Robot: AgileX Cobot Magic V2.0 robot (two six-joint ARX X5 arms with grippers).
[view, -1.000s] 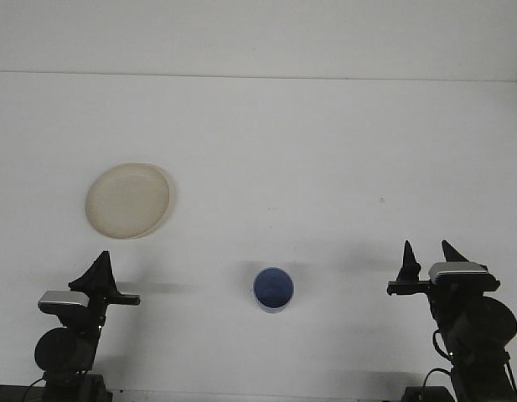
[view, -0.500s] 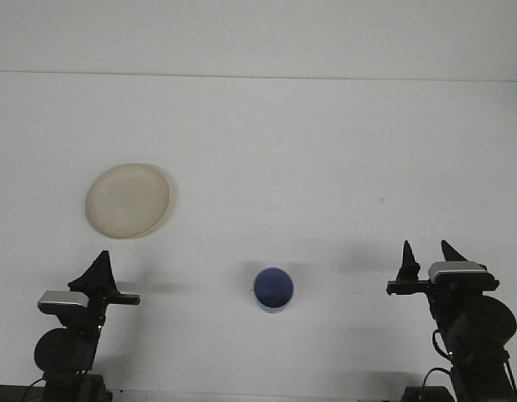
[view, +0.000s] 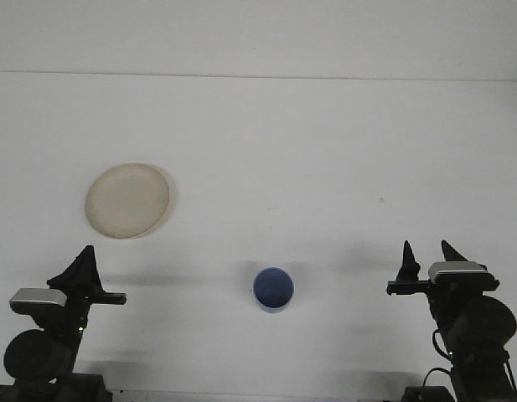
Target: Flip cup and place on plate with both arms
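On the white table (view: 266, 142), your blue cup (view: 273, 290) sits near the front edge, and from this view you can tell it's mouth-up. The cream plate (view: 127, 199) is well off to the cup's left and further back, nothing on it. Your left gripper (view: 84, 266) hangs left of the cup, closed and holding nothing. Your right gripper (view: 427, 260) sits right of the cup, fingers spread, holding nothing.
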